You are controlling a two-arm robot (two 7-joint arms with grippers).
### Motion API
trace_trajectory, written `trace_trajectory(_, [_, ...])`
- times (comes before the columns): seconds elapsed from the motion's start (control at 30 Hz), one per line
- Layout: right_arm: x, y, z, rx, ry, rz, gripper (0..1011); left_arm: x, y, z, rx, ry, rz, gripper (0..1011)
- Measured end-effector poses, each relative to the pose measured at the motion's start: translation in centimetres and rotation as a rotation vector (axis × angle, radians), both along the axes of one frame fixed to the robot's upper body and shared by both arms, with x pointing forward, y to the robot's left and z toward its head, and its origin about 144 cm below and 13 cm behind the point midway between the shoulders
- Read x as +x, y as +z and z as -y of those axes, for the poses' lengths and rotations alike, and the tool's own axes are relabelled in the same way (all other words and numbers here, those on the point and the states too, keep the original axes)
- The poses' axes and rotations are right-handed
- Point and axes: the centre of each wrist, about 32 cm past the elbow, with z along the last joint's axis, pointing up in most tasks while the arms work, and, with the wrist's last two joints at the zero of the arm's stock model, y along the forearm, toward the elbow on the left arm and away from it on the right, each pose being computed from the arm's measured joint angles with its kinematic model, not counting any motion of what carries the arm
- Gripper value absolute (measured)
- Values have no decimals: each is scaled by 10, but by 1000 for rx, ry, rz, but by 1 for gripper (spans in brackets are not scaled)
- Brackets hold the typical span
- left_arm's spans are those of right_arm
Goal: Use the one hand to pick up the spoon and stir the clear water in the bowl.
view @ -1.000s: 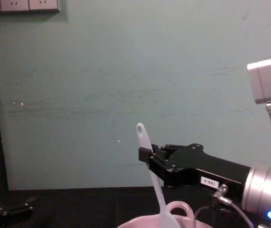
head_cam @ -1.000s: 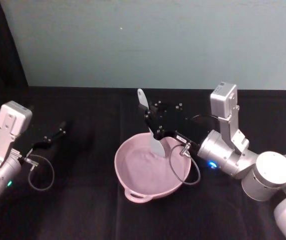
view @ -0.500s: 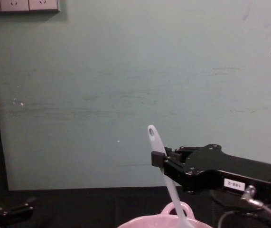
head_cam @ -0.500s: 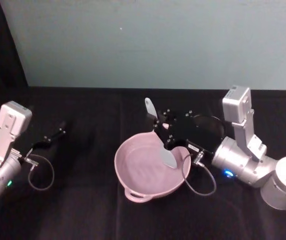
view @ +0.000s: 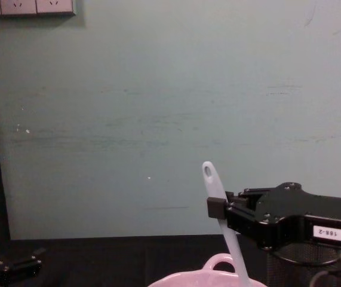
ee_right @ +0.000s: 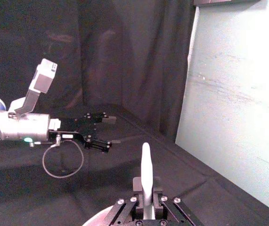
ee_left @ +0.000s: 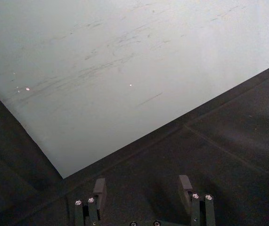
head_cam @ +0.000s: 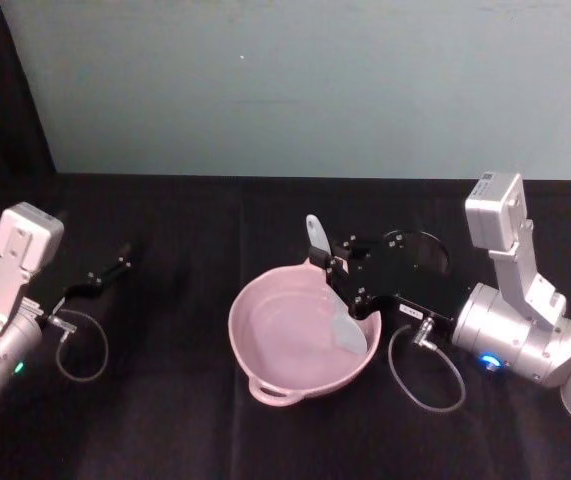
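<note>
The pale pink bowl sits at the middle of the black table, its loop handle toward me; its rim shows in the chest view. My right gripper is shut on the white spoon partway along its handle, over the bowl's far right rim. The spoon tilts, its head down inside the bowl's right side and its holed end up. The right wrist view shows the handle rising between the fingers. My left gripper rests open at the far left, fingers apart with nothing between them.
A black wire-mesh cup stands just behind the right gripper, to the right of the bowl. A pale teal wall runs along the table's back edge. Cables loop on the black cloth beside both wrists.
The right gripper has carried the spoon rightward, its head sweeping from the bowl's far middle to its right side. The left arm has stayed still.
</note>
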Motion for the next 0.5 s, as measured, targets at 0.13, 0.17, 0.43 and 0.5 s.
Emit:
trace_trajectory(0.13, [-3, 9, 4, -22, -3, -3, 118, 0, 0, 0, 0, 0, 0, 1005])
trace_trajectory(0.17, [-4, 10, 4, -27, -4, -3, 118, 0, 0, 0, 0, 0, 0, 1005])
trace_trajectory(0.43, [-10, 31, 14, -104, -17, -15, 118, 0, 0, 0, 0, 0, 0, 1005])
trace_trajectory(0.5, [-12, 39, 17, -135, -14, -13, 118, 0, 0, 0, 0, 0, 0, 1005])
